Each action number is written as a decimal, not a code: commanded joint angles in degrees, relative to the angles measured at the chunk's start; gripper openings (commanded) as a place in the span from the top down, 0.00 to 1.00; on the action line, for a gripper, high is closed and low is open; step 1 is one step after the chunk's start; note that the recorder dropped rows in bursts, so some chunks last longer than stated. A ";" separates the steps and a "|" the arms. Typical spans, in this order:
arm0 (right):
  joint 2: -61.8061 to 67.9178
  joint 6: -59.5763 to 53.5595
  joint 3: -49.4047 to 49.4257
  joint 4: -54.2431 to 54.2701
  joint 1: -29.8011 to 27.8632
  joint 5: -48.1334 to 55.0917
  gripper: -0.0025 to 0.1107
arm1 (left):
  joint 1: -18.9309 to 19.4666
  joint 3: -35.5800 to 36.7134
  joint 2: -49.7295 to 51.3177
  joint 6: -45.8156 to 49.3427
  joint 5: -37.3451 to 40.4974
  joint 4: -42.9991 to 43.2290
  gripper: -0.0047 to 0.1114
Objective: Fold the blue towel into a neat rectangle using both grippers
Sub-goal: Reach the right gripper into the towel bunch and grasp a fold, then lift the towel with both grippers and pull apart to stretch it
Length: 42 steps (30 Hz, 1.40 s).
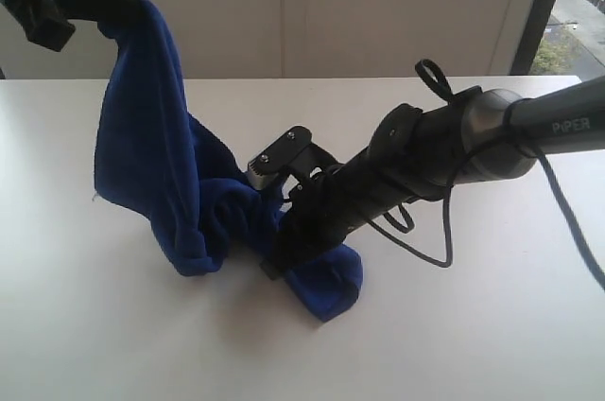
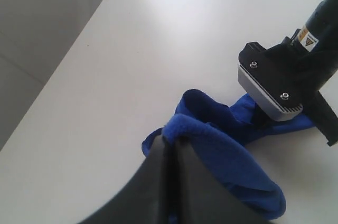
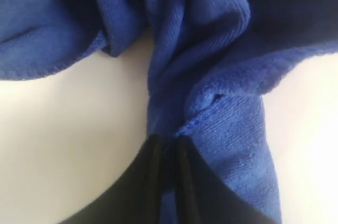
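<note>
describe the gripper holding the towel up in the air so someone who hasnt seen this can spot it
On the white table lies a bunched blue towel, one end held up toward the upper left of the exterior view. The left gripper is the black arm end shut on that raised end; the right gripper, on the arm marked PiPER, pinches the towel low at the table.

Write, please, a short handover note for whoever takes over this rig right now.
Left gripper: shut on the blue towel, holding it high above the table.
Right gripper: shut on another part, low by the tabletop.
Towel: bunched, hanging from the high grip, lower end on the table.
Done: both grips taken; no fold visible.
To do: spread it flat, then fold into a rectangle.
</note>
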 commanded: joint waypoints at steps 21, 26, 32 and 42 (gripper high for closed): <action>-24.21 43.17 -0.69 -60.26 -6.97 10.50 0.98 | -0.10 -0.24 -0.63 -0.58 0.25 9.80 0.96; -29.14 52.55 -0.69 -72.10 -8.36 15.25 0.98 | -0.10 -0.24 -1.49 -2.34 0.25 15.63 0.96; -34.19 64.34 -0.69 -85.32 -8.57 18.96 0.98 | -0.10 -0.24 -4.61 -3.22 -3.29 17.63 0.96; -42.19 76.49 -0.69 -99.48 -8.57 24.80 0.98 | -0.10 -0.24 -11.13 -6.26 -3.86 24.42 0.96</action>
